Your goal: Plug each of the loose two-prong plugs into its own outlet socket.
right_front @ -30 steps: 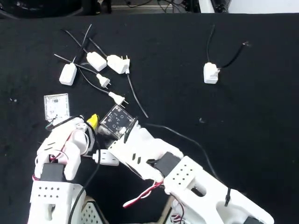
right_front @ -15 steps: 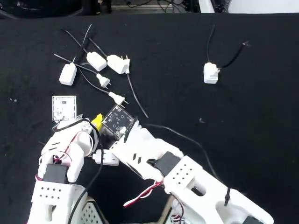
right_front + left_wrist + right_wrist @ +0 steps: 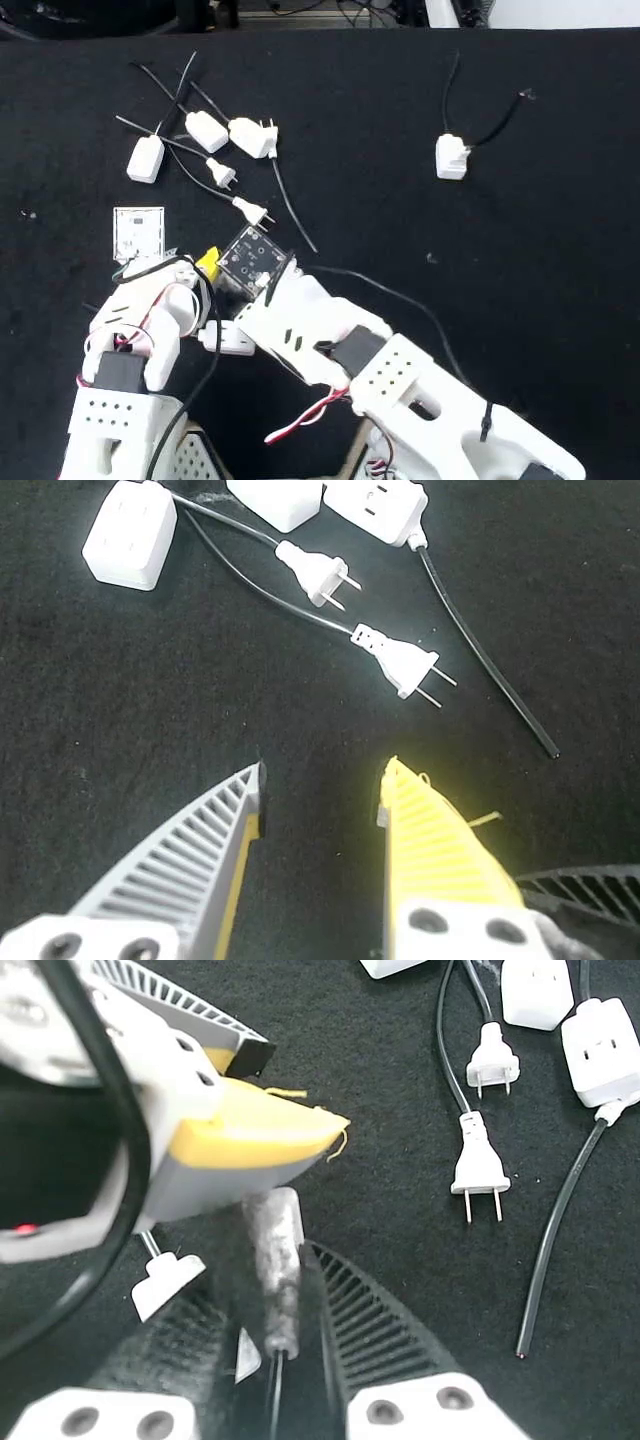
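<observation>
Black cloth covers the table (image 3: 560, 250), with dark cables (image 3: 350, 12) and 1 white panel (image 3: 560, 12) beyond its far edge.

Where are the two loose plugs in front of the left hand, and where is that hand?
nearer plug (image 3: 398, 662): left wrist view, on its white body.
farther plug (image 3: 312, 572): left wrist view, on its white body.
left hand (image 3: 322, 772): left wrist view, midway between its open fingertips.

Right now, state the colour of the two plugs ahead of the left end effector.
Both plugs white; left wrist view.
</observation>
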Tool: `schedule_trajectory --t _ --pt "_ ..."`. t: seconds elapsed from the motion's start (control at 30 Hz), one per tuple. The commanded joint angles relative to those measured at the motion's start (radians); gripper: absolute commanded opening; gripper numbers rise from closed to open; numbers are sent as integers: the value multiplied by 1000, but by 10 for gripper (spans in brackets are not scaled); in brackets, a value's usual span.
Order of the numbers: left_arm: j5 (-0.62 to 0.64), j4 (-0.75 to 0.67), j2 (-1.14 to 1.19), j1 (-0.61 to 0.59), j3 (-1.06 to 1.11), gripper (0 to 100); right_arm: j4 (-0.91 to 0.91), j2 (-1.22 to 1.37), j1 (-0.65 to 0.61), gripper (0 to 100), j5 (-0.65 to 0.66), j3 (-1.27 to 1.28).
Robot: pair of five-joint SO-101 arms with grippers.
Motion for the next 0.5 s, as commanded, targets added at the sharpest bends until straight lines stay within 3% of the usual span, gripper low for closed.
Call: schedule_trajectory --t 0.0,0.47 --pt "-15 5 15 42 7 206 9 -107 26 11 8 -19" --pt "-54 5 11 82 19 203 38 -211 26 11 12 30"
